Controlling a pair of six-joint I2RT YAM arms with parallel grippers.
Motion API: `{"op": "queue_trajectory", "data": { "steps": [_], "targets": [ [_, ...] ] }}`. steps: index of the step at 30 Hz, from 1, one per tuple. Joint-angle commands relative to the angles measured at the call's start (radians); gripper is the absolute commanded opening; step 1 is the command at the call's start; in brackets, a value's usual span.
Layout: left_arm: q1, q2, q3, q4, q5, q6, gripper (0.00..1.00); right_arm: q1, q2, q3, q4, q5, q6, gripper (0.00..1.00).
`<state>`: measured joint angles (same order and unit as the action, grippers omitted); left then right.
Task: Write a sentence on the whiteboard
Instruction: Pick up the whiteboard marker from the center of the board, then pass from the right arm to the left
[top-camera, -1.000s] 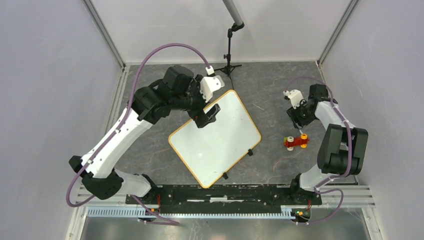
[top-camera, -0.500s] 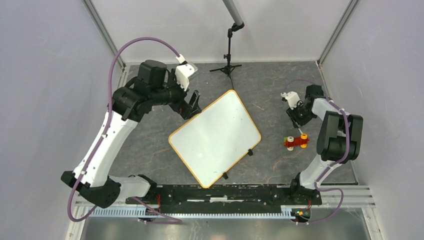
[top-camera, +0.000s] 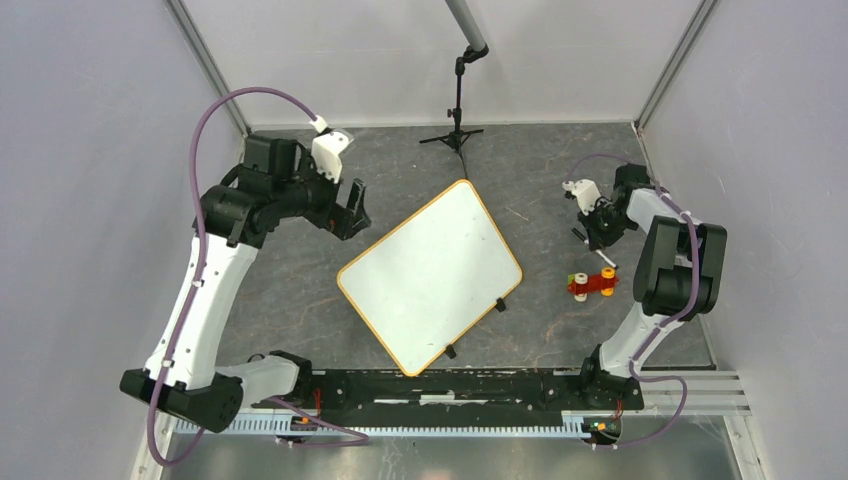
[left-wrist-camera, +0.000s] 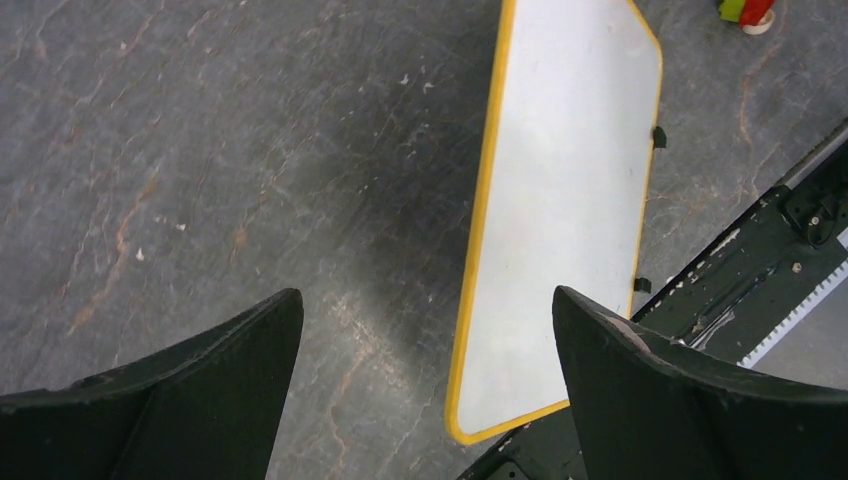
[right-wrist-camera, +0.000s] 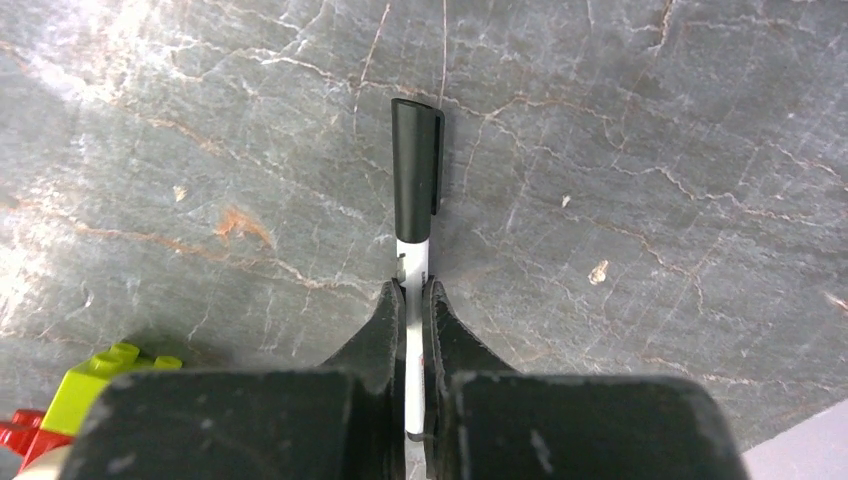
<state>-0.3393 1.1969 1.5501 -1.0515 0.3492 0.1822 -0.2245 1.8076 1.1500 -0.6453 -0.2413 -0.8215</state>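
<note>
Board (top-camera: 430, 275) lay flat mid-worktop, turned corner-on to the arm bases, tan rim all round, two black clips (top-camera: 501, 305) on its near-right edge. Surface read blank in top view and in L wrist view (left-wrist-camera: 560, 220): no strokes, so no sentence yet.

Marker (right-wrist-camera: 415, 190) was on the right side, well apart from board, black cap on. R pincer (right-wrist-camera: 412, 292) was closed on its white barrel just behind the cap. Marker sat low against the grey worktop (top-camera: 300, 290); couldn't tell whether it was lifted. Red/orange toy (top-camera: 591, 284) lay just near side of R pincer, not touched.

L pincer (top-camera: 350, 210) hung over bare worktop beside board's far-left edge, jaws wide apart, holding nothing, not touching board.

Tripod stand (top-camera: 458, 130) stood at the far edge, beyond board.

Progress, judged: early. Done: marker gripped. Left: get cap off (prob. L pincer pulls it while R holds), carry tip to board, write the sentence. L pincer may also need to steady board, since it lies loose.
</note>
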Motion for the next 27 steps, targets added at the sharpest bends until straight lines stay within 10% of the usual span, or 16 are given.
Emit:
{"op": "queue_trajectory", "data": {
  "steps": [1, 27],
  "targets": [
    [0.072, -0.038, -0.001, -0.063, 0.05, -0.041, 1.0, -0.006, -0.109, 0.068, -0.037, -0.048, -0.034, 0.0],
    [0.129, 0.06, 0.206, -0.192, 0.195, 0.092, 1.0, 0.085, -0.408, 0.34, -0.324, -0.317, 0.02, 0.0]
  ]
}}
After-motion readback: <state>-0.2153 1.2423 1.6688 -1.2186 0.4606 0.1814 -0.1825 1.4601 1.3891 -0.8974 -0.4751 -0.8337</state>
